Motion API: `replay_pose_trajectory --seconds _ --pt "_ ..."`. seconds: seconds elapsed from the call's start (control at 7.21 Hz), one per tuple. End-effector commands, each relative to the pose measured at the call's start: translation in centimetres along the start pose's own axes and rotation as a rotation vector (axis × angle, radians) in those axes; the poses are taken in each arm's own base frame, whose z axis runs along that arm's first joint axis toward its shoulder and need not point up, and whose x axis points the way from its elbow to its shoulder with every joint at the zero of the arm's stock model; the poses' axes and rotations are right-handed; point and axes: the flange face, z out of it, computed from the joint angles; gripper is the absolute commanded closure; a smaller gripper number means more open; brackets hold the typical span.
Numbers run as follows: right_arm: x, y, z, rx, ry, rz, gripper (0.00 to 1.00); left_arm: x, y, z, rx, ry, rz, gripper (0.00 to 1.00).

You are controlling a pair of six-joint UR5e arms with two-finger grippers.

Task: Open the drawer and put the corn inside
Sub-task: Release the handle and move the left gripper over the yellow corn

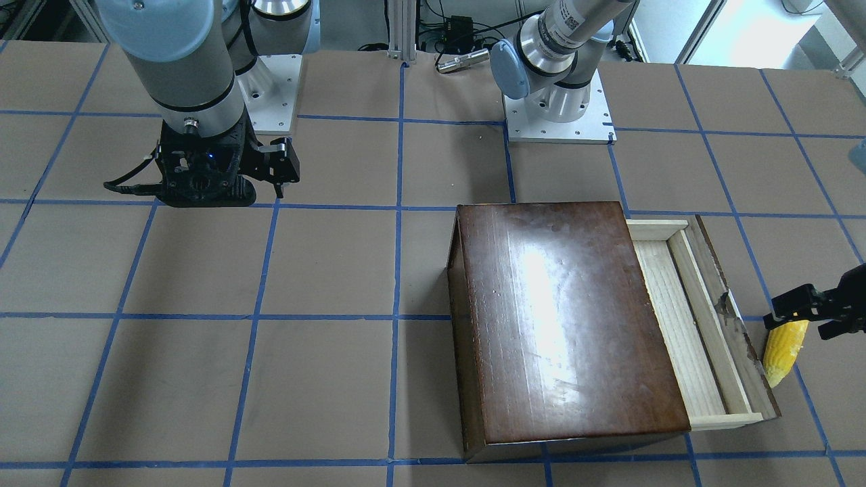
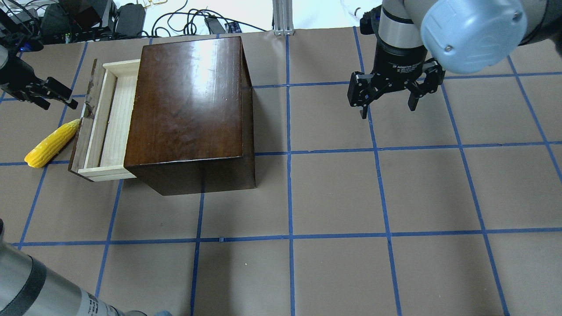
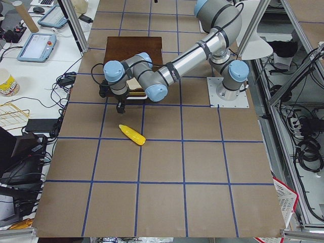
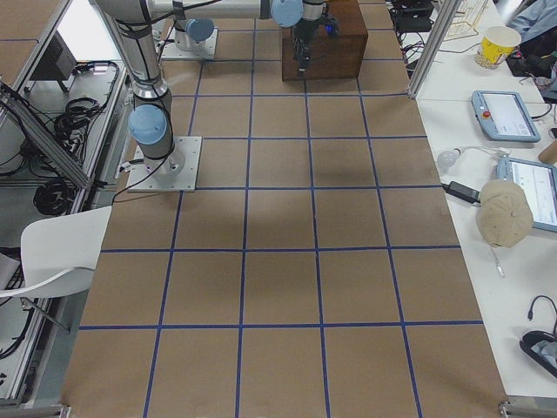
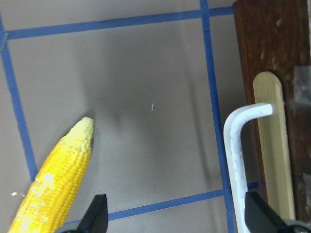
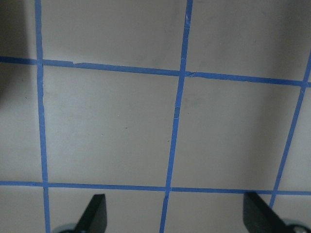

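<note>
The drawer is pulled partly out of the dark-brown box; its pale tray is empty. The corn lies on the table just outside the drawer's worn front panel, with its pale tip close to the panel. My left gripper is open and empty, hovering above the table between the corn and the drawer front. In the left wrist view the corn is at lower left and the drawer's white handle at right. My right gripper is open and empty, far from the box.
The table is brown board with a blue tape grid. The box also shows in the front-facing view, with the open drawer and the corn on its right. The arm bases stand at the back edge.
</note>
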Motion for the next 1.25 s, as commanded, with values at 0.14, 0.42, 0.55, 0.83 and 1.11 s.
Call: replay_pose_trajectory --seconds 0.14,0.42,0.55,0.83,1.11 --pt "0.0 0.0 0.0 0.000 0.000 0.000 0.00 -3.9 1.9 0.4 -0.045 -0.082 0.150 0.00" --pt "0.0 0.0 0.0 0.000 0.000 0.000 0.00 -7.5 3.6 1.6 -0.044 -0.086 0.265 0.00" --pt "0.0 0.0 0.0 0.000 0.000 0.000 0.00 -8.1 4.2 2.8 -0.057 -0.067 0.356 0.00" --pt "0.0 0.0 0.0 0.000 0.000 0.000 0.00 -10.7 6.4 6.2 -0.064 -0.056 0.469 0.00" --pt "0.0 0.0 0.0 0.000 0.000 0.000 0.00 -11.7 7.3 8.8 -0.077 -0.028 0.583 0.00"
